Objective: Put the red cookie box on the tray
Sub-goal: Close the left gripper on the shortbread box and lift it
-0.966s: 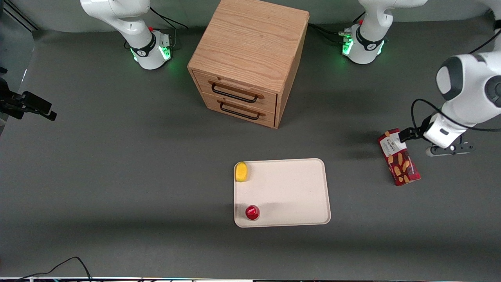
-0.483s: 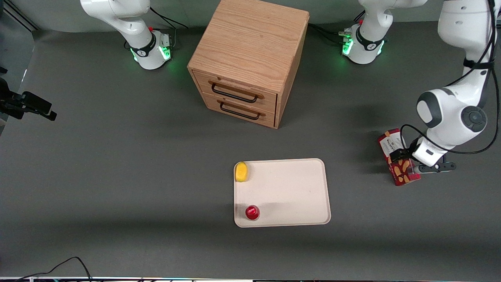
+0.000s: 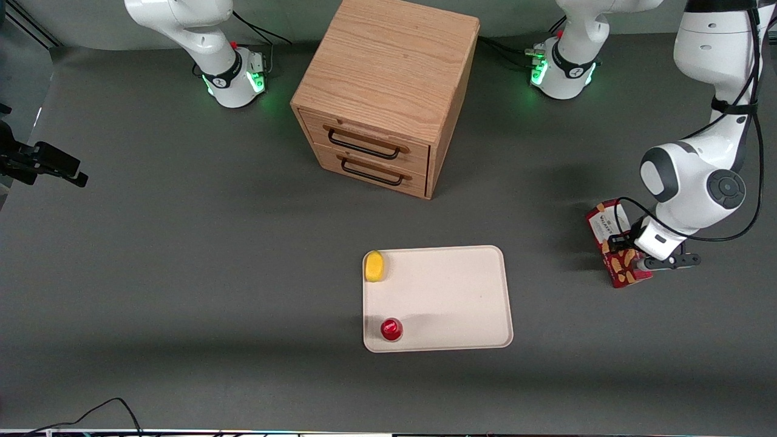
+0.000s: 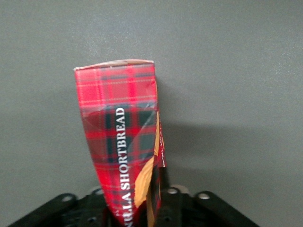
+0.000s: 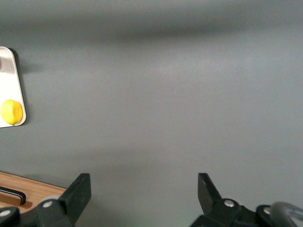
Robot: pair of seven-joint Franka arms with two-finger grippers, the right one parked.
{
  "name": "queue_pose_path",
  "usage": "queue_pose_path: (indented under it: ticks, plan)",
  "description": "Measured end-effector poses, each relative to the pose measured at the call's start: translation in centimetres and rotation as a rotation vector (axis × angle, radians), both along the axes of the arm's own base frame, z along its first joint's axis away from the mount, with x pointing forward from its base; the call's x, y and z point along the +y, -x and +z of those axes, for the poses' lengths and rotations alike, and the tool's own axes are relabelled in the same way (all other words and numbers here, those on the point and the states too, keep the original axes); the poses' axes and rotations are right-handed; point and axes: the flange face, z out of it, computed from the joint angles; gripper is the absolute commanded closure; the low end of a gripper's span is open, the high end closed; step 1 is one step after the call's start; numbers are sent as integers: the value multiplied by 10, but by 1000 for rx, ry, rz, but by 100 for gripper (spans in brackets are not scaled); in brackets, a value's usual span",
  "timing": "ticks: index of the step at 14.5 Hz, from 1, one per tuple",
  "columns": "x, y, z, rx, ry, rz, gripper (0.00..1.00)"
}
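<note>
The red cookie box point(image 3: 620, 271) stands on its long narrow edge on the grey table toward the working arm's end, its white label end point(image 3: 601, 223) farther from the front camera. My left gripper point(image 3: 631, 255) is down over the box's middle and shut on it. The left wrist view shows the tartan carton point(image 4: 118, 123) running out from between the jaws of the gripper point(image 4: 135, 208), which press its two long sides. The cream-white tray point(image 3: 449, 297) lies apart from the box, toward the table's middle and slightly nearer the front camera.
On the tray sit a yellow fruit point(image 3: 374, 266) at one corner and a small round red-topped object point(image 3: 391, 329) at another. A wooden two-drawer cabinet point(image 3: 385, 91) stands farther from the front camera than the tray. A dark camera mount point(image 3: 42, 164) sits at the parked arm's end.
The left arm swung over and came down onto the red cookie box, settling a little nearer the front camera along it. The box has not moved on the table.
</note>
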Motion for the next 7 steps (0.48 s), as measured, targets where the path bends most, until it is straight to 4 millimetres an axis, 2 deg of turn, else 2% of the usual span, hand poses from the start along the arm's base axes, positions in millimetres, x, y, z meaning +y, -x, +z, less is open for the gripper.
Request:
queue_pose_path:
  ticks: [2, 4, 5, 7]
  plan:
    - [-3, 0, 2, 7, 5, -3, 100]
    - [-9, -2, 13, 33, 25, -10, 100]
    - [-16, -5, 28, 49, 42, -15, 100]
    - [-34, -11, 78, 90, 79, -23, 100]
